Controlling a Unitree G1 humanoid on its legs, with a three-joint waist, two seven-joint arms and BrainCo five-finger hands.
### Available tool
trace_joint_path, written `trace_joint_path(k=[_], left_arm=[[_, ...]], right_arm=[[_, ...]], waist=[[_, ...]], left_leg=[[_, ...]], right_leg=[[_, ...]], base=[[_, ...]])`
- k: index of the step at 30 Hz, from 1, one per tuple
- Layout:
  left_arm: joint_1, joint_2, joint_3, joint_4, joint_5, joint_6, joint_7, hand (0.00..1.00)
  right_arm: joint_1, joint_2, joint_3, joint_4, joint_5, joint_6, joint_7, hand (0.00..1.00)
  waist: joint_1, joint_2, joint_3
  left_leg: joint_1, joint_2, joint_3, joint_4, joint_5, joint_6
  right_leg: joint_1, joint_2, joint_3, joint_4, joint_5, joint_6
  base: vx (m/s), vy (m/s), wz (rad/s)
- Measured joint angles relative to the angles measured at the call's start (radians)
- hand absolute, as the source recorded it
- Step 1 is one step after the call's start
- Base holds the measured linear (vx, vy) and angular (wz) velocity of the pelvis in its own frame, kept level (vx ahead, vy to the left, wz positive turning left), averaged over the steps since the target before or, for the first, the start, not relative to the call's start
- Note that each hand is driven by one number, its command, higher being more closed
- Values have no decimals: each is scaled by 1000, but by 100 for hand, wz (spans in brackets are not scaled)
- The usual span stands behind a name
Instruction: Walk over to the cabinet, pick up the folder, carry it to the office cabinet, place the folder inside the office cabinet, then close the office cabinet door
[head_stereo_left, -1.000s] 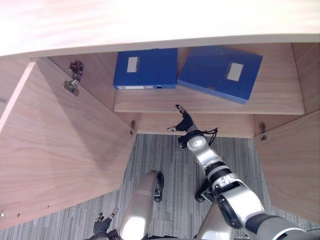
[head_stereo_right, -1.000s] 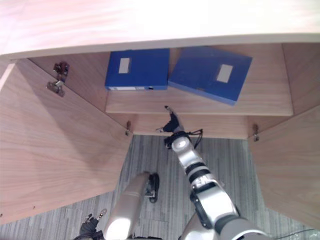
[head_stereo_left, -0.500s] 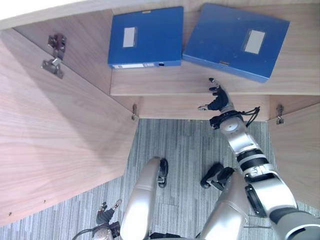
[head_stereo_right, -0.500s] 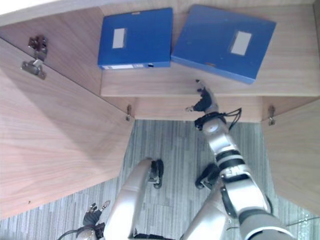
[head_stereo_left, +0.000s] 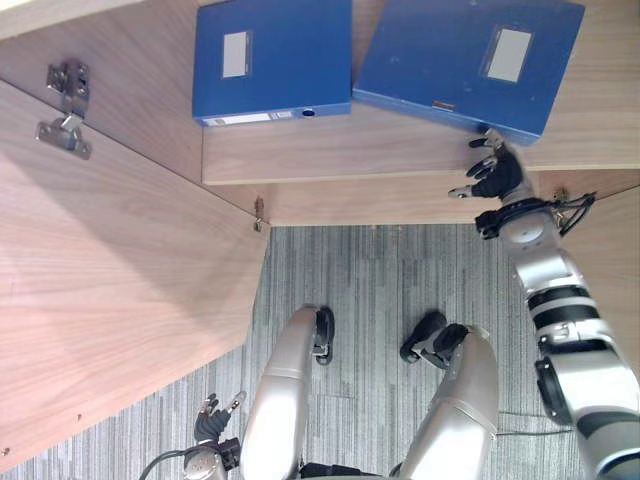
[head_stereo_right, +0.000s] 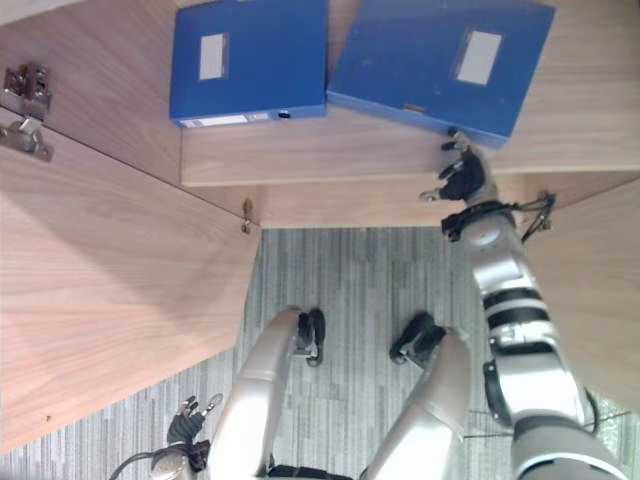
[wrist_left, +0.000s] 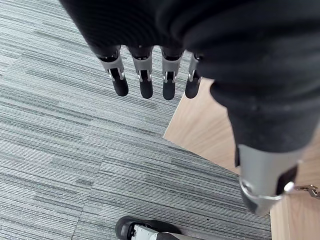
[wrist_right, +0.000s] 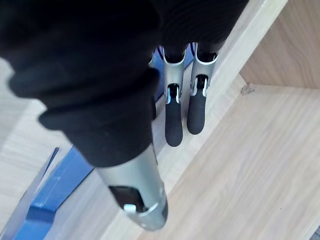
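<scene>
R robot hand (head_stereo_left: 495, 175) released, fingers straight, by tilted blue folder (head_stereo_left: 440, 55) corner on shelf (head_stereo_left: 330, 155); L robot hand (wrist_left: 146, 80) released, above carpet (wrist_left: 50, 125).

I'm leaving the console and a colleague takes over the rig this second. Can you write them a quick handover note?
Right hand: open, fingers straight, holding nothing, at the front edge of the cabinet shelf, by the near corner of the angled folder. Whether it touches it cannot be told.
Left hand: open and empty, low over the carpet.
Things: the angled folder and a straight folder, both blue, lie flat on the shelf.
Done: folders are inside the cabinet.
Left: the left door and right door stand open. Probably push the angled folder straight with the right hand, then close up.
</scene>
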Motion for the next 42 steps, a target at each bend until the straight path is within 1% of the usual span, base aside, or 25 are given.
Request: trace_joint_path(k=[2, 5, 9, 12, 15, 19, 22, 23, 27, 29, 30, 31, 35, 36, 39, 42], left_arm=[[6, 0, 0, -1, -21, 0, -12, 0], [11, 1, 0, 1, -56, 2, -17, 0], [12, 1, 3, 0, -75, 3, -25, 0], [12, 1, 9, 1, -75, 8, -32, 0], [11, 4, 23, 1, -75, 13, -36, 0], [7, 6, 31, 2, -75, 22, -37, 0], [7, 6, 36, 8, -75, 25, -37, 0], [3, 6, 38, 9, -75, 25, -37, 0], [-15, 10, 40, 10, -75, 26, -36, 0], [-21, 12, 42, 8, -75, 25, -36, 0], [-23, 12, 47, 2, -75, 24, -36, 0], [-24, 12, 65, 0, -75, 22, -36, 0], [-25, 15, 106, -2, -75, 21, -34, 0], [-25, 18, 107, -3, -75, 20, -30, 0], [-26, 18, 109, -22, -75, 16, -24, 0], [-36, 19, 131, -23, -75, 10, -23, 0]], right_arm=[[-48, -33, 1, 52, 0, 9, 34, 0], [-116, -60, 2, 117, 0, 28, 57, 0], [-179, -66, 3, 169, -6, 47, 65, 0], [-205, -68, 5, 196, -7, 65, 85, 0], [-223, -72, 10, 205, -6, 71, 103, 0], [-237, -98, 13, 205, -4, 71, 124, 0], [-255, -100, 52, 205, -6, 71, 136, 0], [-273, -99, 70, 205, -11, 72, 137, 0], [-331, -100, 133, 203, -33, 79, 129, 0], [-373, -100, 151, 202, -33, 83, 128, 0], [-416, -104, 178, 200, -32, 83, 129, 0], [-458, -106, 203, 191, -32, 83, 129, 0], [-558, -115, 219, 165, -53, 83, 110, 0], [-579, -117, 220, 156, -84, 83, 93, 0], [-597, -122, 220, 143, -124, 82, 71, 0], [-596, -117, 240, 143, -126, 83, 67, 0]], waist=[[3, 0, 0], [5, 0, 0], [7, 0, 1], [11, 1, 3], [11, 1, 3], [25, 1, 3], [27, 2, 3], [32, 2, 3], [33, 2, 4], [33, 8, 6], [33, 14, 9], [33, 14, 9], [35, 15, 9], [36, 15, 9], [37, 15, 10], [36, 15, 10]], left_leg=[[-5, 0, -2, 1, 0, 0], [-22, 0, -4, 4, 0, 0], [-46, 0, -11, 18, 1, 0], [-50, -1, -15, 26, 0, -1], [-66, -5, -20, 38, 1, -1], [-90, -6, -25, 49, 6, -5], [-96, -4, -28, 49, 9, -8], [-102, -3, -28, 49, 11, -10], [-120, 1, -31, 49, 17, -12], [-126, 3, -32, 51, 18, -12], [-133, 5, -33, 53, 18, -12], [-141, 6, -33, 54, 19, -13], [-162, 9, -34, 55, 21, -15], [-166, 9, -35, 54, 22, -15], [-167, 9, -35, 51, 22, -16], [-165, 11, -34, 46, 23, -17]], right_leg=[[-3, 0, -1, 0, 0, 0], [-18, -1, -3, 2, 2, -3], [-37, -1, -3, 15, 1, -6], [-38, -3, -4, 21, 0, -6], [-50, -7, -4, 32, -3, -3], [-71, -9, -4, 41, -3, -2], [-75, -7, -5, 42, -3, -3], [-83, -4, -5, 42, -3, -3], [-99, 0, -8, 42, 0, -8], [-105, 0, -8, 44, 2, -11], [-110, 2, -10, 44, 2, -12], [-119, 5, -10, 45, 3, -14], [-141, 12, -9, 45, 6, -19], [-145, 13, -9, 45, 6, -20], [-145, 14, -9, 42, 6, -20], [-145, 18, -9, 36, 7, -20]], base=[[16, -2, 1], [0, 0, 0], [33, -5, 3], [11, -1, 2], [-1, -1, 5], [-2, 0, 1], [0, 0, 0], [0, 0, 0], [0, 0, 0], [0, 0, 0], [0, 0, 0], [0, 0, 0], [8, -1, 0], [33, 3, 1], [37, 8, 1], [31, 10, -3]])
